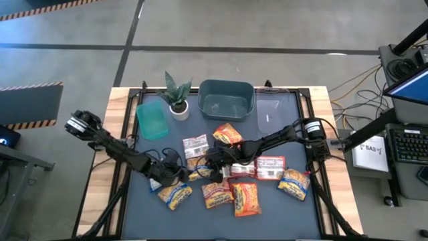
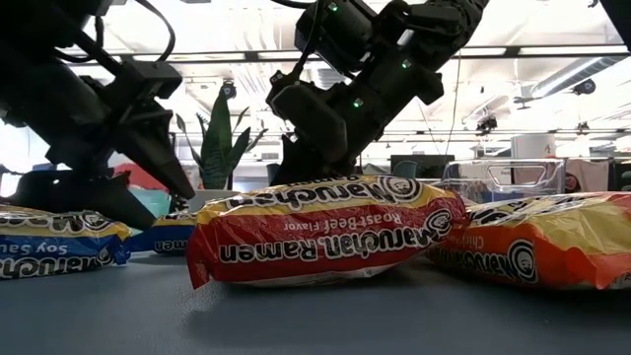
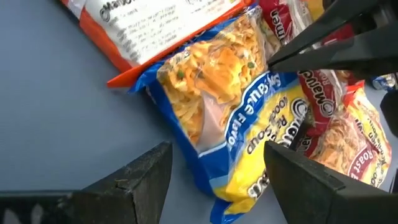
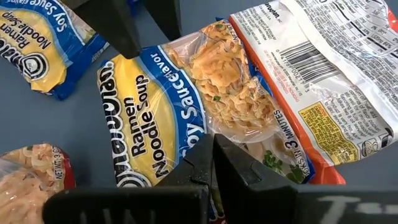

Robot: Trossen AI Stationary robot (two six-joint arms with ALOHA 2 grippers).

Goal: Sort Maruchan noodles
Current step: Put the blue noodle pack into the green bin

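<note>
Near the middle of the dark mat (image 1: 134, 214), both arms are being stretched low toward one blue-and-yellow soy sauce packet (image 3: 230, 118). The left gripper (image 3: 214, 171) is being held part open with nothing in it, its fingers spread either side of the packet's near end. The right gripper (image 4: 214, 165) is being pressed together at the packet's edge; whether plastic is pinched is not clear. The packet is crinkled, part clear over the noodles, lying flat between the two grippers and partly under an orange-and-white packet (image 4: 323, 81). Just beyond the right gripper, a red Roast Beef packet (image 2: 325, 237) is lying.
</note>
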